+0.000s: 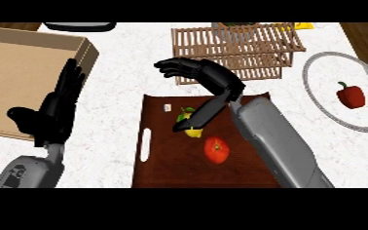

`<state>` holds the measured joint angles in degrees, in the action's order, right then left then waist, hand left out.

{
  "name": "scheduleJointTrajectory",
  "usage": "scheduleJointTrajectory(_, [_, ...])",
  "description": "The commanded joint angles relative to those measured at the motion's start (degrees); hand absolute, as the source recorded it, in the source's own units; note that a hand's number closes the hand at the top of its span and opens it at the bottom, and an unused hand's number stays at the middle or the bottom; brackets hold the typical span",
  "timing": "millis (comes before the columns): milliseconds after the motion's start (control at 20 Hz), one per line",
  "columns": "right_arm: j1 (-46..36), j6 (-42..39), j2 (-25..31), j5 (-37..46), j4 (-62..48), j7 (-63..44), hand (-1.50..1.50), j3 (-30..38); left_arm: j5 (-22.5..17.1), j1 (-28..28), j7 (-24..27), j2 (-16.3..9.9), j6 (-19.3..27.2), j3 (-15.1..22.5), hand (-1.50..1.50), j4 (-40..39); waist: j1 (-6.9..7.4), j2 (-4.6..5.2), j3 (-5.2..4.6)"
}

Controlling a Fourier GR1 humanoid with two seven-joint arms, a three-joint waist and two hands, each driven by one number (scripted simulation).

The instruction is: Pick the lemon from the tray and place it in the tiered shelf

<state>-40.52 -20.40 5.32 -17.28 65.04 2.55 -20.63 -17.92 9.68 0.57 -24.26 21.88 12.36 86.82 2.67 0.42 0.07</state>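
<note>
A: Status on the lemon [193, 131]?

B: It's sitting on the dark tray [165, 170] at frame centre, up toward the tray's top half. A tomato [216, 149] is lying just beside it, lower right, so the approach looks to be coming from above to avoid bumping that.

A: Right hand [208, 80]?

B: It's hovering over the tray's top edge, fingers [173, 68] half-curled and pointing toward the left of the frame, holding nothing. The thumb [201, 116] is reaching down and overlapping the lemon's upper side. Can't tell if it's touching. The fingers themselves are well above the lemon in the frame, so nothing is closing round it yet.

A: Left hand?

B: The left hand [50, 112] is resting at the left of the frame, fingers straight and up, over the edge of a cardboard box [28, 58]. It's out of the way.

A: Target?

B: The tiered shelf [241, 51], wooden slats, is standing on the bench [122, 87] at upper centre, just beyond the right hand. Short carry, I'd judge. A plate [316, 102] with a red pepper [350, 95] is sitting at the right.

A: Stage?

B: Pre-grasp, I'd say. The fingers need to be coming down on the lemon's far side from the thumb.
</note>
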Motion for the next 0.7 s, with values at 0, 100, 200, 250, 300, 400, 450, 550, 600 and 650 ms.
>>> scheduleJointTrajectory(0, [-6.9, -10.8, 2.8, 0.9, -3.6, 2.4, -1.50, -1.3, 1.5, 1.3, -2.8, 1.5, 2.3, 1.1, 0.00, 1.1, -1.02, -0.06, -0.02])
scheduleJointTrajectory(100, [-8.0, -14.8, 7.4, 3.6, 1.7, -1.1, -1.50, -4.8, 2.0, 0.3, -1.8, 0.2, 1.9, 0.4, 0.00, 0.7, -1.90, -0.56, -0.07])
scheduleJointTrajectory(200, [-9.6, -16.7, 9.4, 6.6, 5.3, -3.1, -1.50, -7.8, 0.2, -2.1, -1.9, -1.4, 0.5, -1.3, 0.00, 2.8, -1.79, -1.04, -0.12])
scheduleJointTrajectory(250, [-11.1, -17.7, 9.3, 7.9, 5.5, -4.6, -1.50, -9.4, 0.2, 0.5, -5.1, -1.4, 1.4, -1.3, 0.00, 3.2, -2.09, -0.94, -0.08])
scheduleJointTrajectory(300, [-13.2, -19.3, 10.6, 9.0, 4.4, -4.5, -1.50, -9.2, 1.8, -2.0, -2.0, 0.5, 1.8, 0.6, 0.00, 1.9, -1.79, -0.61, -0.13])
scheduleJointTrajectory(400, [-15.0, -18.9, 12.7, 13.6, 10.6, -6.2, -1.50, -12.1, 0.7, -3.0, -3.6, -1.4, 1.5, -1.0, 0.00, 4.4, -2.26, -1.37, -0.10])
scheduleJointTrajectory(450, [-16.7, -17.0, 11.5, 17.7, 9.7, -5.7, -1.50, -13.6, 1.3, -1.4, -3.3, 0.8, 2.3, 0.2, 0.00, 2.9, -2.27, -0.77, -0.11])
scheduleJointTrajectory(550, [-19.4, -14.9, 11.8, 22.2, 12.9, -8.7, -1.50, -15.3, 0.4, -3.6, -2.5, -0.6, 0.6, -0.9, 0.00, 3.3, -2.13, -1.05, -0.15])
scheduleJointTrajectory(600, [-18.6, -14.3, 11.2, 25.8, 13.1, -8.6, -1.50, -18.5, 1.0, -1.9, -4.1, -1.2, 0.7, -0.6, 0.00, 4.6, -2.13, -0.90, -0.09])
scheduleJointTrajectory(650, [-18.5, -14.2, 10.6, 26.6, 15.6, -11.9, -1.50, -20.0, 0.6, -2.9, -4.5, -2.1, 1.0, -1.8, 0.00, 5.1, -2.37, -1.17, -0.10])
